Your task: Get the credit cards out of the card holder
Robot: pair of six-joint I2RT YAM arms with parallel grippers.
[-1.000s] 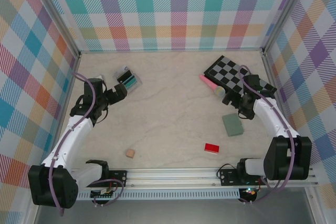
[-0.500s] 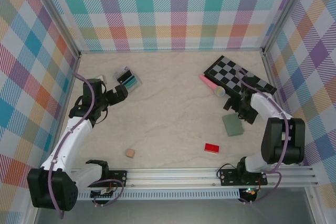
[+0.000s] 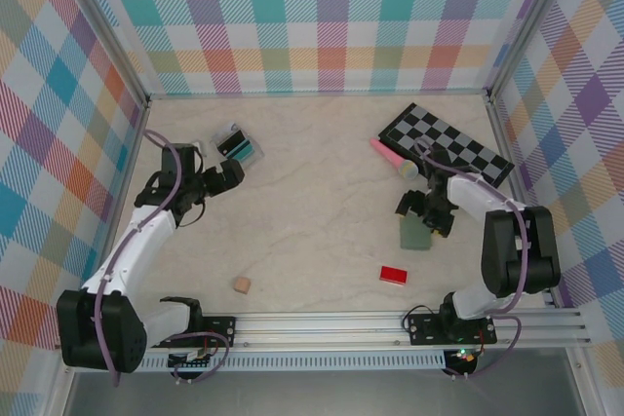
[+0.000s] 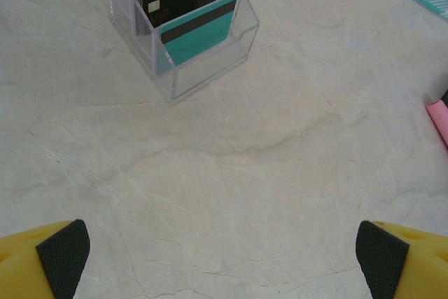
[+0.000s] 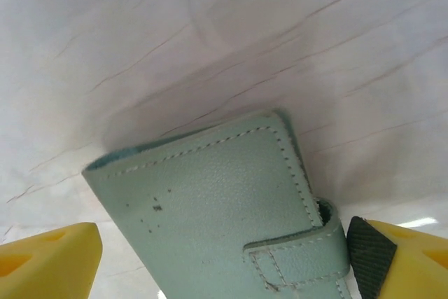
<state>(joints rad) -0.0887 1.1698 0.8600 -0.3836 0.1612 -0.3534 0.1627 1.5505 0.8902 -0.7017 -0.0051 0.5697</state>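
The card holder is matt grained leather-like material with stitched seams, the clear box glossy transparent plastic, the credit cards smooth, and the surface matt veined stone-look.

Left gripper hangs with jaws spread wide, its arm stretched forward, elbow bent. Right gripper tips downward, jaws well apart, its arm reaching forward, elbow bent.
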